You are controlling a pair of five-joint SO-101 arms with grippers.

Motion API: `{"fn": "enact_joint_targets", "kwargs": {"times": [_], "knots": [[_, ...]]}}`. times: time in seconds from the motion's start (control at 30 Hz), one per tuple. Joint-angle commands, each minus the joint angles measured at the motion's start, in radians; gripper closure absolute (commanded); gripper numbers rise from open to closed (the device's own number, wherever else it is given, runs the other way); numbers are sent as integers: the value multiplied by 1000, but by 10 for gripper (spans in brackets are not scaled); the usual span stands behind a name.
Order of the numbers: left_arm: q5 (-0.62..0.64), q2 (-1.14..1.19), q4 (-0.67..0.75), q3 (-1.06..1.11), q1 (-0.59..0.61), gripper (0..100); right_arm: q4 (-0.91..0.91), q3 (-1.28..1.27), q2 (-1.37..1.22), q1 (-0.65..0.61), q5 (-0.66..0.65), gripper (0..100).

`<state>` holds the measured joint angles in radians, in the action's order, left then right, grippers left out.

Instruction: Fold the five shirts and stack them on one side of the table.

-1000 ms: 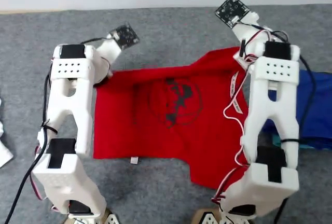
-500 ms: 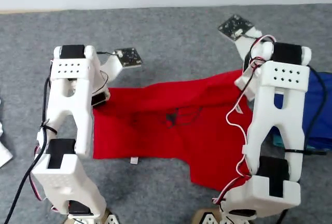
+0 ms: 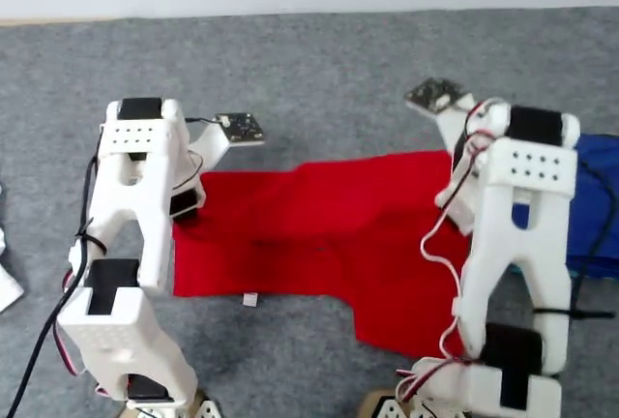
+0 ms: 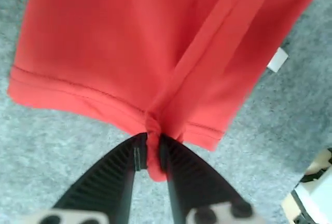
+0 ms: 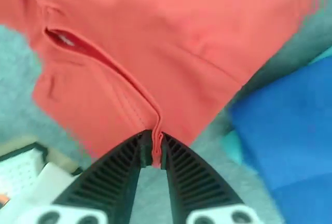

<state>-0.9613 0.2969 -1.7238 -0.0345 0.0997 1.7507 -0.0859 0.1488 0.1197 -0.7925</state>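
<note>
A red shirt [image 3: 319, 234] lies across the grey table between the two arms, its far half folded toward the near edge so the print is hidden. My left gripper [image 4: 150, 154] is shut on a pinch of the red shirt [image 4: 135, 42] at its hem, at the shirt's left end in the high view. My right gripper [image 5: 153, 151] is shut on a fold of the red shirt [image 5: 166, 37] at the shirt's right end. A blue shirt [image 3: 592, 205] lies at the right edge of the table, partly behind the right arm, and appears as blue cloth [image 5: 290, 141] beside the red one.
The grey felt table [image 3: 319, 79] is bare beyond the shirt. A white cloth [image 3: 6, 283] pokes in at the left edge. A small white tag [image 3: 250, 299] sticks out from the shirt's near hem. A strip of teal cloth [image 5: 232, 149] peeks out beside the blue shirt.
Both arms have pulled back toward the near edge, carrying the shirt's far edge over itself. The black print that faced up is now covered by the fold.
</note>
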Motion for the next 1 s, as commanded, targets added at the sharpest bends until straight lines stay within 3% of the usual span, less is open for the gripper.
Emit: {"fn": "enact_joint_targets", "kwargs": {"times": [0.0,0.33,0.57,0.97], "knots": [[-23,-8,-11,-5,32,997,38,-121,130,7,5,987],[-25,-8,-11,-4,64,997,35,-391,291,7,-38,987],[-25,-8,-8,28,64,997,-74,-516,303,12,-64,987],[-26,-8,-6,65,81,997,-168,-494,302,44,-109,987]]}}
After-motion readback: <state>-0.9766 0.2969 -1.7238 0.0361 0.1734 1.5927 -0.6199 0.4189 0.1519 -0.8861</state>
